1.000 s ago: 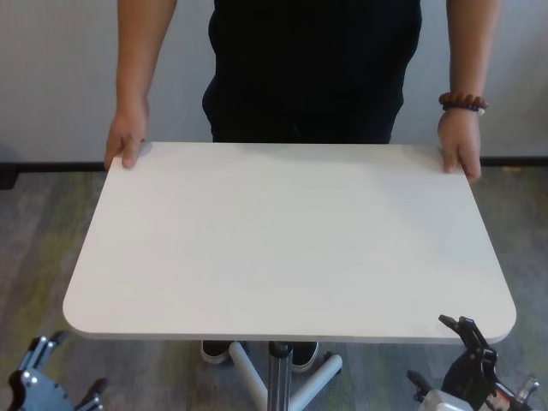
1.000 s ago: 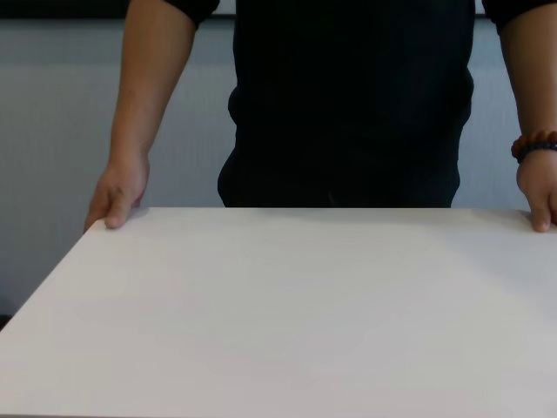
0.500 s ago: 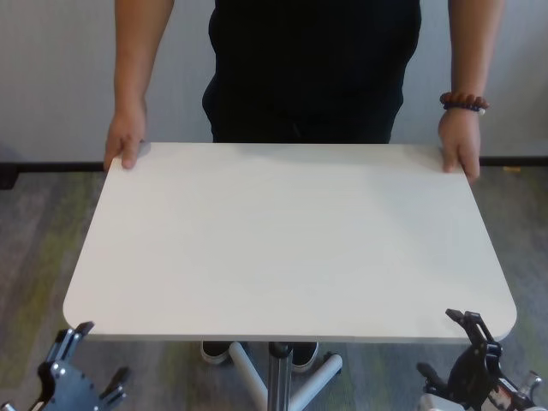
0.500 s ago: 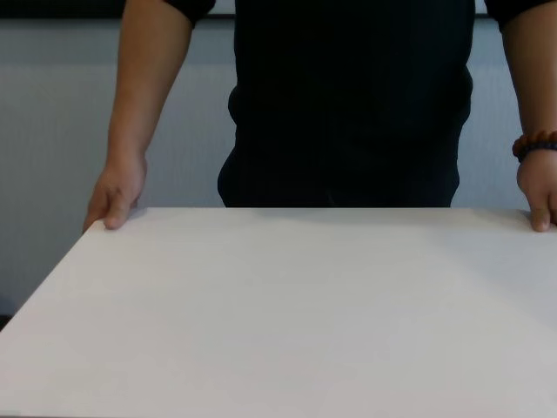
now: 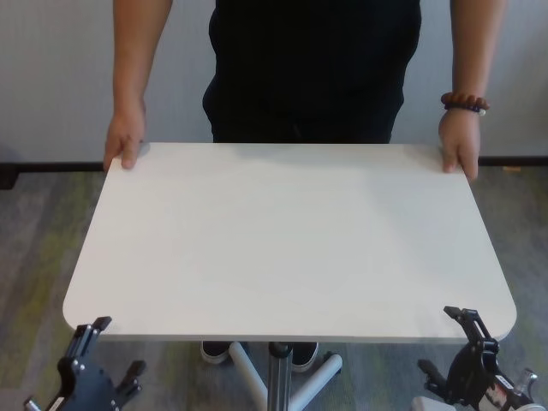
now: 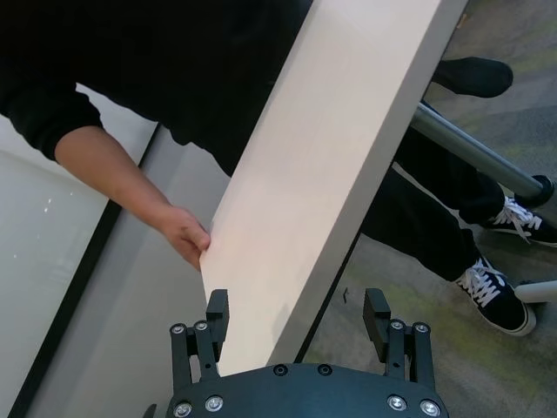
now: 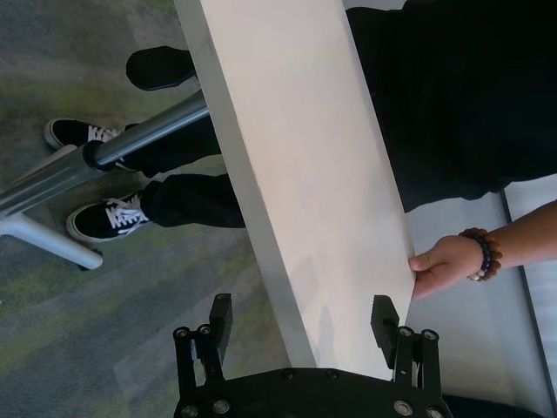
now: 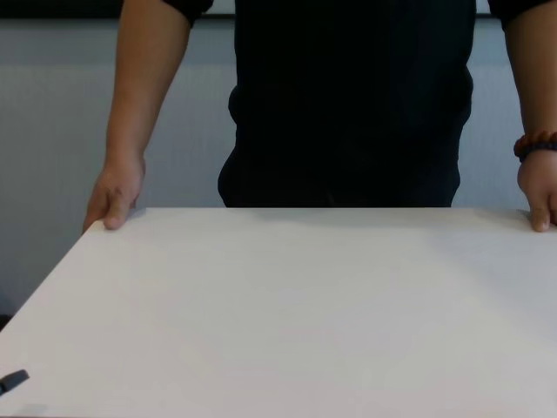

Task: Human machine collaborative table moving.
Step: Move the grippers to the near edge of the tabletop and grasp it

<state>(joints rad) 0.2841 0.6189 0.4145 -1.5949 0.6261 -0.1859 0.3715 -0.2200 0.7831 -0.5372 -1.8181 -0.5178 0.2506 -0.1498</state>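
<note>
The table (image 5: 291, 240) is a white rectangular top with rounded corners. The human (image 5: 312, 68), in a black top, stands at its far side with one hand (image 5: 124, 141) on each far corner and a bead bracelet (image 5: 463, 103) on one wrist. My left gripper (image 5: 111, 351) stands open just below the near left corner. In the left wrist view the table's edge (image 6: 339, 148) runs between the spread jaws of the left gripper (image 6: 296, 312). My right gripper (image 5: 449, 347) is open at the near right corner. The table's edge (image 7: 296, 148) likewise passes between the jaws of the right gripper (image 7: 302, 315), apart from both fingers.
A metal post (image 5: 278, 377) with splayed base legs holds the top over grey-green carpet. The human's black shoes (image 7: 104, 218) stand by the base. A pale wall is behind. One dark left fingertip (image 8: 13, 380) shows at the tabletop's near left edge.
My left gripper has risen toward the near left corner of the table. My right gripper has shifted slightly right and higher. The table and the human's hands have stayed put.
</note>
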